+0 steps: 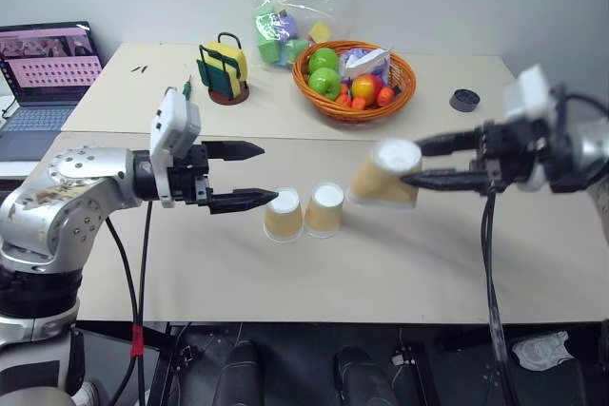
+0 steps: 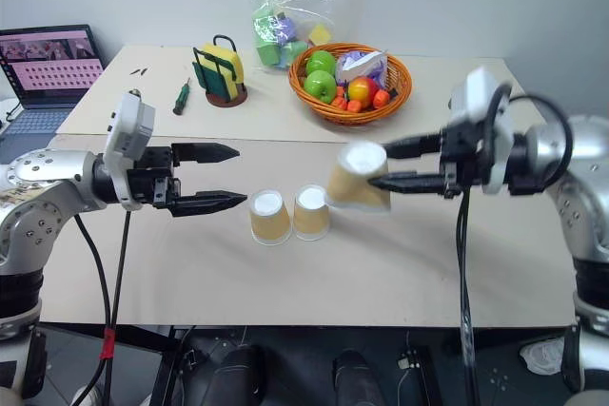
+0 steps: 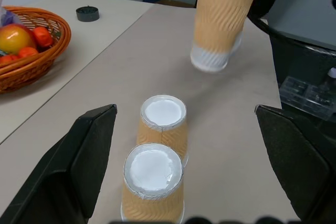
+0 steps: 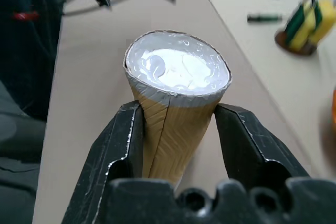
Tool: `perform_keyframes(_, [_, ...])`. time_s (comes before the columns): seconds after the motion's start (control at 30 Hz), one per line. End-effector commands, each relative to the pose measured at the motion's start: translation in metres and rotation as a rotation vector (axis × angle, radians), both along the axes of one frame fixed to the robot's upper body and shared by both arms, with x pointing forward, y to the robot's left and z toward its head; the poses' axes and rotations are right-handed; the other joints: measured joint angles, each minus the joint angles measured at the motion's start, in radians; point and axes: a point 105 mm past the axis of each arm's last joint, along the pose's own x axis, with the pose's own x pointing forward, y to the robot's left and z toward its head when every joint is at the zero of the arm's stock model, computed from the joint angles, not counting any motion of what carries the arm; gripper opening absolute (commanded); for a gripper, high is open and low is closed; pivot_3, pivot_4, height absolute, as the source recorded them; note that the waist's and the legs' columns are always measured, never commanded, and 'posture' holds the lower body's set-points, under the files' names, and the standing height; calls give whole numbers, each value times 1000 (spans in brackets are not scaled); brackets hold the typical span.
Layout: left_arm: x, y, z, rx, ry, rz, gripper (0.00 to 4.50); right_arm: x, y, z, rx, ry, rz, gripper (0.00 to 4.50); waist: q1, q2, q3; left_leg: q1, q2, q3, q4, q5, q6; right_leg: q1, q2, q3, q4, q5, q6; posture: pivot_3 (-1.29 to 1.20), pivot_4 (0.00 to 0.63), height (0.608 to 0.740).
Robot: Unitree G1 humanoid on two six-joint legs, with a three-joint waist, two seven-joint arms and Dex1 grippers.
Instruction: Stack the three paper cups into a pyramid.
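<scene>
The third cup [image 1: 385,176] hangs off the bench, right of centre in the head view, clamped in the right gripper [image 1: 419,163], whose jaws squeeze its wall just below the white base. It is upside down and tilted. The two base cups [image 1: 304,212] stand upside down and touching on the bench [image 1: 400,273], down and to the left of the held cup, so the left arm is nearer. The left gripper [image 1: 249,175] hovers just left of them, jaws spread and empty. A fruit basket [image 1: 354,78] sits behind, well apart.
</scene>
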Motion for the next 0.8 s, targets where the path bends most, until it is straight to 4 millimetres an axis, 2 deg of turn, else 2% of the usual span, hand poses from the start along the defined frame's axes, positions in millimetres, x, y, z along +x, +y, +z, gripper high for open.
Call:
perform_keyframes(0.03, [0, 0, 11, -1, -60, -7, 4500, 4, 17, 27, 60, -32, 85, 1888, 1, 0, 0, 0, 0, 0, 0, 0, 0, 0, 0, 0, 0, 0, 0, 0, 150, 669])
perform_keyframes(0.1, [0, 0, 12, -1, -61, -8, 4500, 17, 33, 26, 42, -49, 95, 1888, 0, 0, 0, 0, 0, 0, 0, 0, 0, -1, 0, 0, 0, 0, -1, 0, 150, 669])
perform_keyframes(0.23, [0, -1, 12, -2, -60, -11, 4500, 33, 60, 10, -9, -45, 132, 1888, 2, 0, 0, 0, 0, 0, 0, 0, 0, -1, 0, 0, 0, 2, -4, 0, 150, 669])
perform_keyframes(0.33, [0, 0, 13, 0, -62, -7, 4500, 45, 72, -18, -99, -31, 161, 1888, 9, 1, 1, -2, 0, 0, 0, 0, 0, -2, 0, 0, 1, 2, -5, 0, 150, 669])
perform_keyframes(0.43, [0, 2, 14, 6, -61, 7, 4500, 51, 78, -34, -139, -8, 188, 1888, 13, 1, 1, -4, 0, 0, 0, 0, 0, -3, 0, -2, 1, 2, -5, 0, 150, 669])
perform_keyframes(0.8, [-4, 2, 13, -1, -52, 14, 4500, 60, 84, -48, -168, 26, 211, 1888, 8, 1, 1, -4, 0, 0, 0, 0, 0, -4, 0, -2, 3, 2, -5, 0, 150, 669])
